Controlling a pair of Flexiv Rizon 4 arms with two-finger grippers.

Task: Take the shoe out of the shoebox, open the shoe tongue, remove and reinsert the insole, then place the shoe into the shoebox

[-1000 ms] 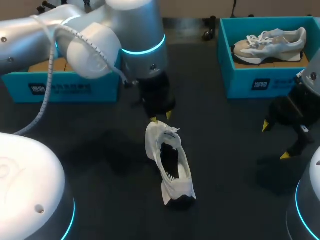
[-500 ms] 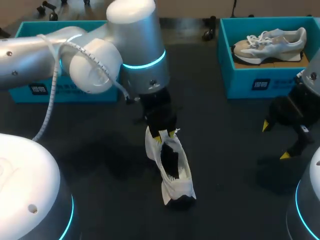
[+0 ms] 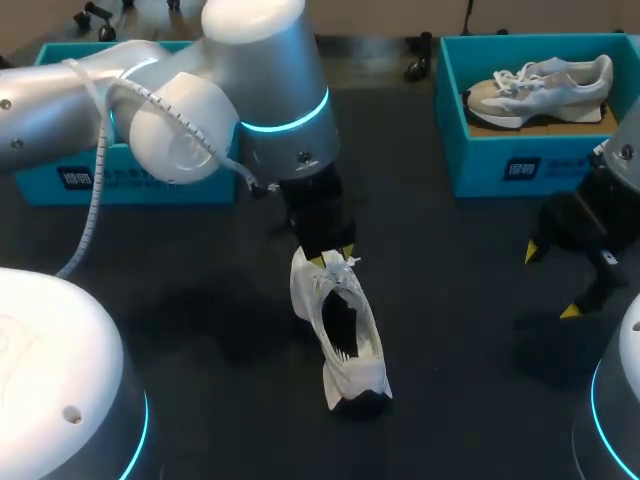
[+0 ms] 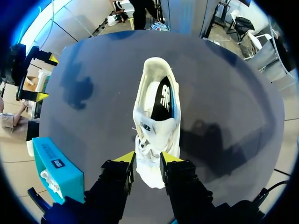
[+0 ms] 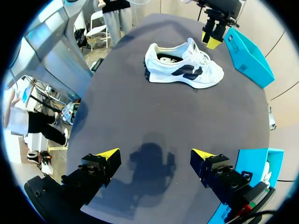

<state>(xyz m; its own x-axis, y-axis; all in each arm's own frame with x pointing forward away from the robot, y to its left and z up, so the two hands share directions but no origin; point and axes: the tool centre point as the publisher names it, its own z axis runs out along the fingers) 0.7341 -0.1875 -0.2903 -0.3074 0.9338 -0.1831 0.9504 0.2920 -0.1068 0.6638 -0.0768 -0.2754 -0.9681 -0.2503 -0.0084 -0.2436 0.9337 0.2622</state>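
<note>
Saw left gripper (image 4: 147, 161) narrowly parted over the laces (image 4: 148, 148) of the white sneaker (image 4: 155, 126). Found right gripper (image 5: 155, 155) spread wide above the worktop (image 5: 140, 116).

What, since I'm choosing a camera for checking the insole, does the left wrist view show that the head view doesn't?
Only the left wrist view looks into the white shoe clearly enough to show its black insole lying inside. Only the head view shows the left shoebox, partly behind the left arm. Both show the left gripper over the shoe's laced front, the open right gripper, and the right shoebox holding a second shoe.
</note>
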